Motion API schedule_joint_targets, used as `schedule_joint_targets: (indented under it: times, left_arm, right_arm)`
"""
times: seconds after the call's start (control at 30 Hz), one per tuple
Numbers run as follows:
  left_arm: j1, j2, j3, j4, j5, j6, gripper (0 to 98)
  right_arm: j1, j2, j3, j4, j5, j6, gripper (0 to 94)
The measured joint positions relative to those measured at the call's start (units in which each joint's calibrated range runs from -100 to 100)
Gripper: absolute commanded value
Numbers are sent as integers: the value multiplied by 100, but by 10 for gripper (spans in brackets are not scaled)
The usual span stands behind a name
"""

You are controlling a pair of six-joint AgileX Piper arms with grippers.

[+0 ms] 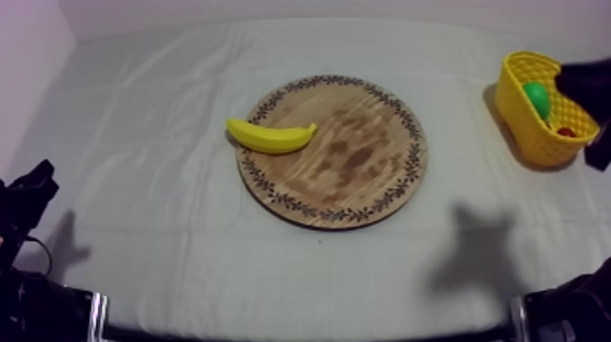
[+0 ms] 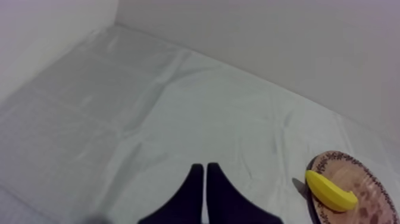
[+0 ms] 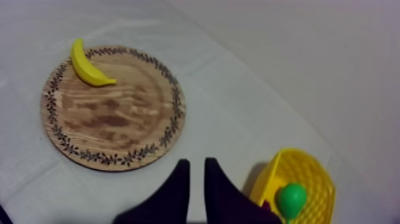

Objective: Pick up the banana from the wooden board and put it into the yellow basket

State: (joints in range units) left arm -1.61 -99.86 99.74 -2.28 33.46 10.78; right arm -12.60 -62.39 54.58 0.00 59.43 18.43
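Currently the left gripper (image 2: 205, 170) sits low at the left side of the bench (image 1: 164, 246). Its two fingers are pressed together into a narrow wedge, and nothing is held. From this gripper the banana (image 1: 270, 136) lies ahead and to the right, well apart, with bare cloth between.

The banana rests on the left part of the wooden board (image 1: 364, 173), across the patterned rim. Its left end projects just past the board edge over the cloth. In the top view its long axis runs roughly left to right, slightly tilted, and both tips turn toward the far side of the bench. Nothing touches it.

The right gripper (image 3: 196, 167) hangs high above the cloth, beside the yellow basket (image 1: 532, 145). Its fingers stand a narrow gap apart and hold nothing. From this gripper the banana lies at the opposite rim, with the body of the board between.

The yellow basket stands at the far right of the bench, well apart from the board. A green fruit (image 1: 536, 95) and a small red fruit (image 1: 565, 132) lie in it.

Assessment: the pick is not yet begun. The left gripper is judged nearer the banana and the right gripper nearer the basket. Whichever arm serves, the fingers should close across the banana's short axis, square to its left-right length.
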Motion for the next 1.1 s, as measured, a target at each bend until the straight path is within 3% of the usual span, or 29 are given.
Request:
schedule_joint_targets:
  times: [0.23, 0.6, 1.1]
  left_arm:
    - [0, 0, 0, 0, 0, 0, 1]
    - [0, 0, 0, 0, 0, 0, 1]
    - [0, 0, 0, 0, 0, 0, 1]
  right_arm:
    - [-493, 1371, -1524, 80, 242, 239, 123]
    - [-1247, 3537, -3410, 355, 538, 258, 124]
    - [-1955, 6199, -4263, 721, 69, -85, 131]
